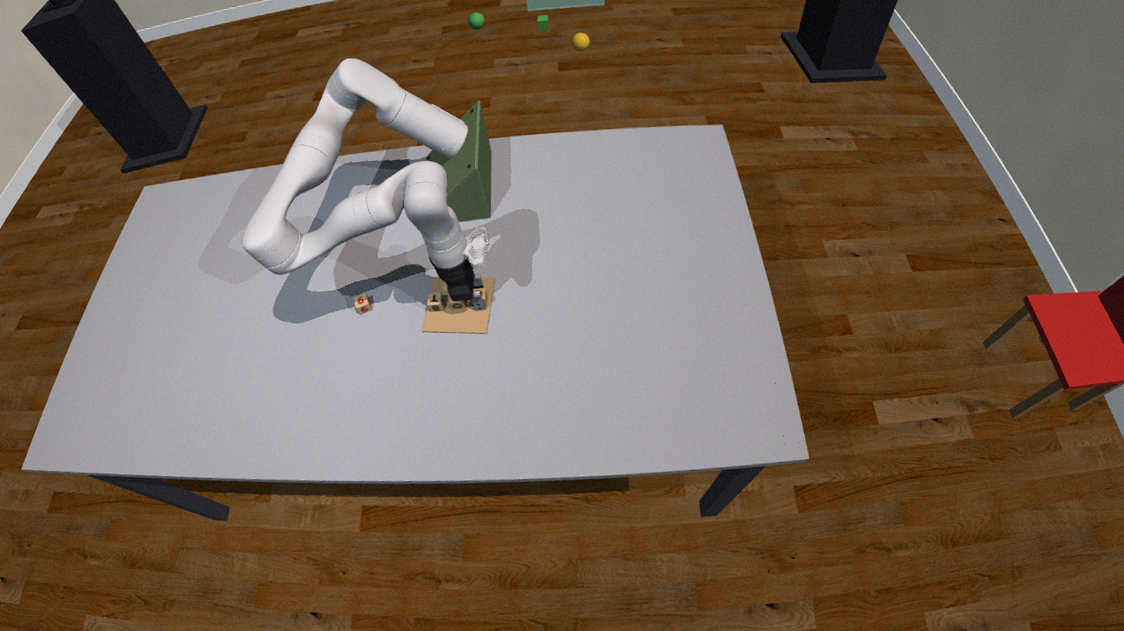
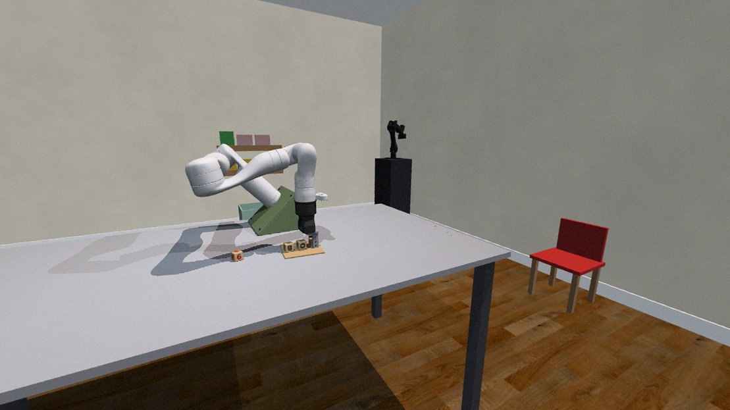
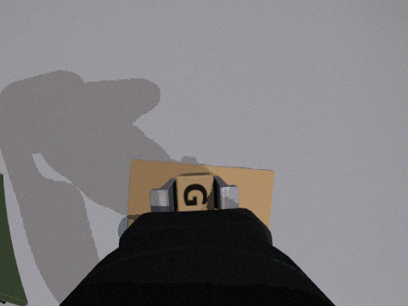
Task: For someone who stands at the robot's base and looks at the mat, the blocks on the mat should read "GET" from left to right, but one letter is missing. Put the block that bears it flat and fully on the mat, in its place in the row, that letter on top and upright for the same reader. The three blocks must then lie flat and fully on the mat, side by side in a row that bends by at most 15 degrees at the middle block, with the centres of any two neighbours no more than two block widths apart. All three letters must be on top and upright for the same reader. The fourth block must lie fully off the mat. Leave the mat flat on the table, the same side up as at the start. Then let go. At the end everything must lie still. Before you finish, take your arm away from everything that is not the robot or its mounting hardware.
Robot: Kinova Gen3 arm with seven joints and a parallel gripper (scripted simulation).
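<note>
The G block [image 3: 182, 203] [image 2: 310, 243] is at the mat's right end in the top and exterior views, G on top, its letter upright in the wrist view. My gripper [image 3: 195, 189] [image 2: 311, 243] is shut on it, a finger on each side. Whether its base touches the mat I cannot tell. The middle block [image 1: 457, 306] [image 2: 301, 244], O on its front, and the left block [image 1: 435, 303] [image 2: 289, 246], B on its front, stand beside it on the tan mat [image 1: 451, 325] [image 2: 304, 253] [image 3: 257, 183]. The middle block's top is hidden. The fourth block [image 1: 363, 304] [image 2: 236, 256], with red figures, lies off the mat.
The grey table [image 1: 620, 309] [image 2: 157, 304] bears the green arm base [image 1: 472, 199] [image 2: 274, 220] behind the mat. The white arm reaches over from behind, bulging to the left. The fourth block is well left of the mat in the top and exterior views.
</note>
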